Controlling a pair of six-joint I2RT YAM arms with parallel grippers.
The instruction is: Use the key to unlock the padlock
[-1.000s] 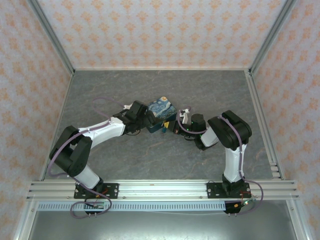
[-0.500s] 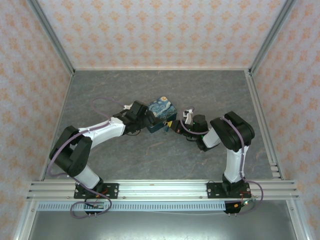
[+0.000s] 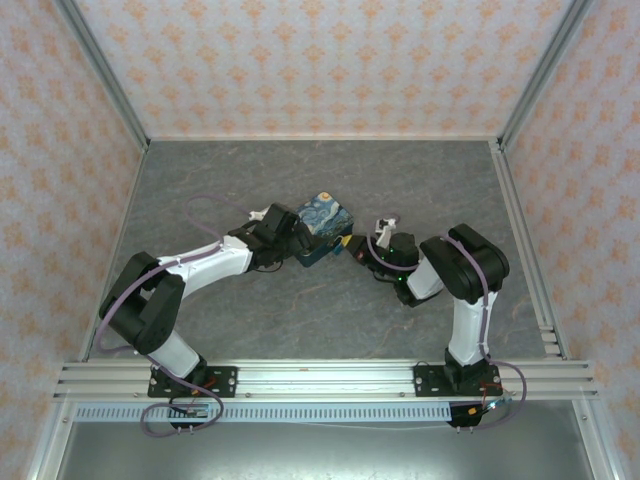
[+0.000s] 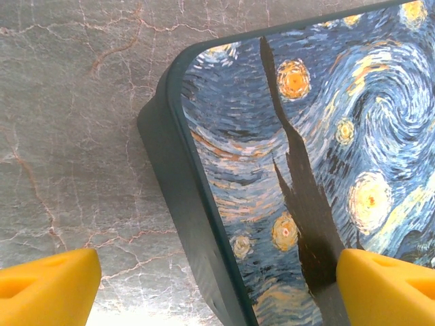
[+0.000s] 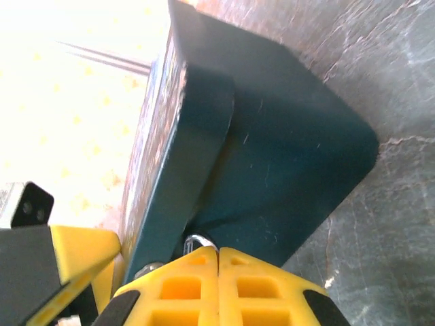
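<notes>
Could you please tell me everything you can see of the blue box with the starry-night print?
The blue box with the starry-night print is rectangular with rounded corners: a dark teal, plastic-looking body under a lid printed with blue swirls and yellow stars. It sits on the grey marbled table, between both arms. The open left gripper straddles one corner; the shut right gripper points at its side, where a small silvery loop shows. Contact cannot be told.
</notes>
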